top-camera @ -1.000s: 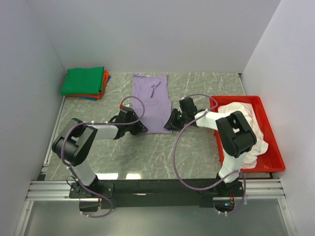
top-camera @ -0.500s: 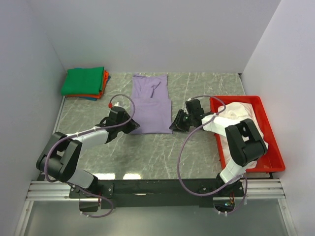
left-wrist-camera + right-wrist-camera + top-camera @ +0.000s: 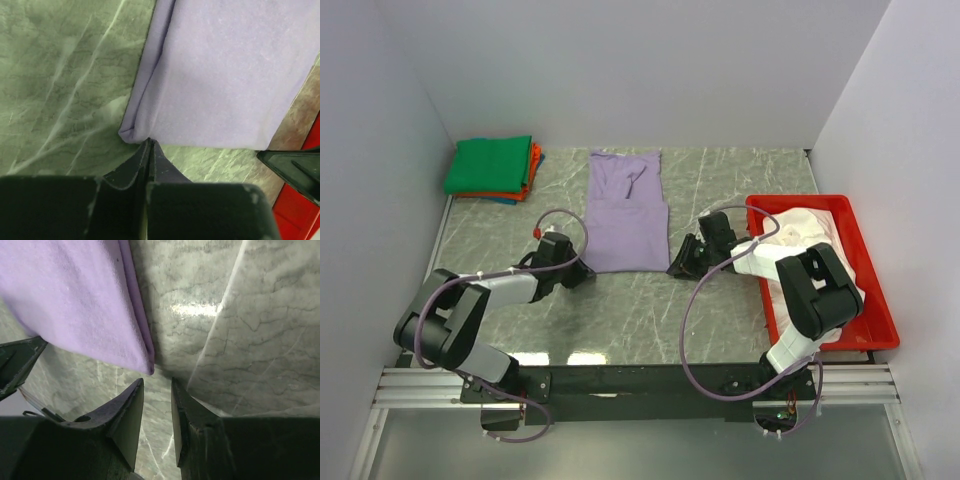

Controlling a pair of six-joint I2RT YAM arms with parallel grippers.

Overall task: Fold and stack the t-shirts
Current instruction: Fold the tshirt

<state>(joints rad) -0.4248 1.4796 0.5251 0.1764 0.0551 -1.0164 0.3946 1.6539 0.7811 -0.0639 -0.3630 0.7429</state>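
The lavender cloth t-shirt [image 3: 626,212] lies flat on the grey-green marbled table [image 3: 740,180], approx. mid-width and toward the far edge. Its long axis runs near-to-far. The neck end points at the far edge, and a straight doubled edge faces me on the near side. The sides are tucked in, so the outline is a narrow rectangle, w/ a cross line partway down where one layer lies over another.

My left gripper [image 3: 580,272] sits low at the shirt's near-left corner. In the left wrist view my left gripper [image 3: 148,142] has both fingers pressed together w/ no gap and no cloth between them. The tips meet right at the lavender shirt's [image 3: 225,75] folded corner. Touching or just short, I cannot tell.

My right gripper [image 3: 680,264] is at the near-right corner. In the right wrist view my right gripper [image 3: 157,381] is parted by a narrow slot, w/ nothing in it, only bare table. The tips are just beside the corner of the lavender cloth [image 3: 75,295], apart from it.

At the far-left corner is a stack: a green folded shirt [image 3: 490,163] on top, an orange-red shirt [image 3: 534,160] under it and a blue sliver [image 3: 505,200] at the bottom.

Along the right edge, a red plastic rectangular tray [image 3: 880,322] holds crumpled pale pinkish-white cloth [image 3: 810,225].
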